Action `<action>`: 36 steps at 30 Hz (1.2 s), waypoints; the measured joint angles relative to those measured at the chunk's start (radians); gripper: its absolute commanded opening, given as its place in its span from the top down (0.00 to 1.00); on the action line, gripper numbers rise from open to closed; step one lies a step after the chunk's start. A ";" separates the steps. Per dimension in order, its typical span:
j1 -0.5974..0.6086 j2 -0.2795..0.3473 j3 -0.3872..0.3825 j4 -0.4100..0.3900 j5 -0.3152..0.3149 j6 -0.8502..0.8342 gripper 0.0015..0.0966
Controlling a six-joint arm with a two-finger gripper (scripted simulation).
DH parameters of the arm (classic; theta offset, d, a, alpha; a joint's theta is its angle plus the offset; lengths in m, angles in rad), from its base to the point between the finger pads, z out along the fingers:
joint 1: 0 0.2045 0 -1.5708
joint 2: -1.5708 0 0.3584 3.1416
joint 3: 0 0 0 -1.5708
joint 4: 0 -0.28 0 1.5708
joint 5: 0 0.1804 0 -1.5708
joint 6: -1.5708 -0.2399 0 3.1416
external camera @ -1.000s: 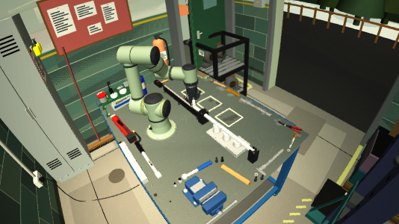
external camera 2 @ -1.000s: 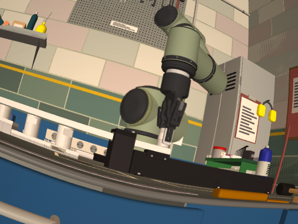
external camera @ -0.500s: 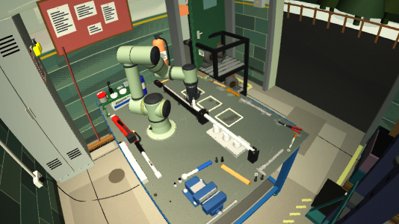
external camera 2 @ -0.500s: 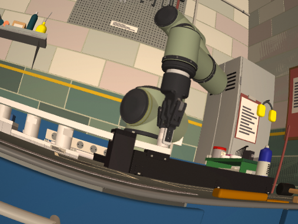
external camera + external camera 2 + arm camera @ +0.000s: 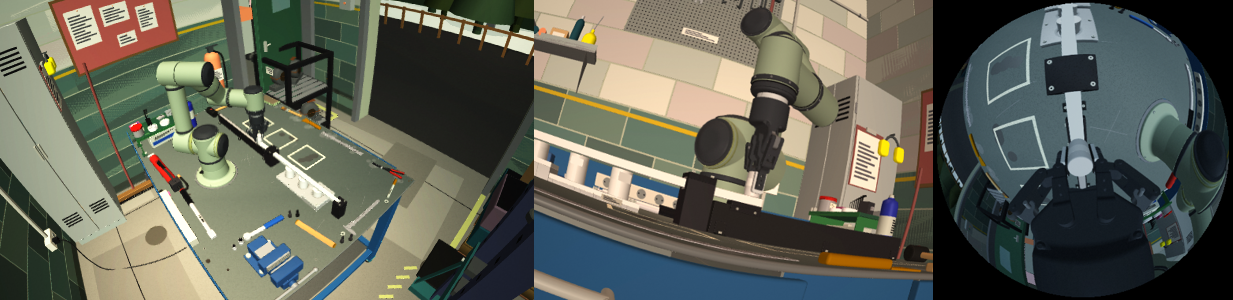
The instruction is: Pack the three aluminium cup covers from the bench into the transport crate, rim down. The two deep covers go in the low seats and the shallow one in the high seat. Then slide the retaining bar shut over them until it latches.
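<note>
The three aluminium cup covers [image 5: 302, 182] sit rim down in the white transport crate [image 5: 306, 189], partly hidden under the white retaining bar [image 5: 300, 172] that runs over them. From the second side camera the covers [image 5: 620, 182] stand as pale cylinders below the bar [image 5: 613, 160]. The bar passes through a black guide block [image 5: 1071, 73] and ends in an upright cylindrical knob [image 5: 1080, 161] above the long black rail [image 5: 802, 231]. A black latch post [image 5: 339, 207] stands at the crate's near end. My gripper [image 5: 1080, 164] is closed around the bar's knob.
The robot's own base [image 5: 215, 170] stands left of the rail. Three white-outlined squares [image 5: 306, 157] mark the bench to the right. A blue vise [image 5: 274, 260], an orange bar [image 5: 315, 233], a red-handled tool [image 5: 165, 170] and small bolts lie nearer the front edge.
</note>
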 measured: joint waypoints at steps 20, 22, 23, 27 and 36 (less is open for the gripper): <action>0.000 0.000 0.000 0.000 0.000 0.000 0.66; 0.000 0.000 0.000 0.000 0.000 0.000 0.62; 0.000 0.000 0.000 0.000 0.000 0.000 0.60; 0.000 0.000 0.000 0.000 0.000 0.000 0.52; 0.000 0.000 0.000 0.000 0.000 0.000 0.41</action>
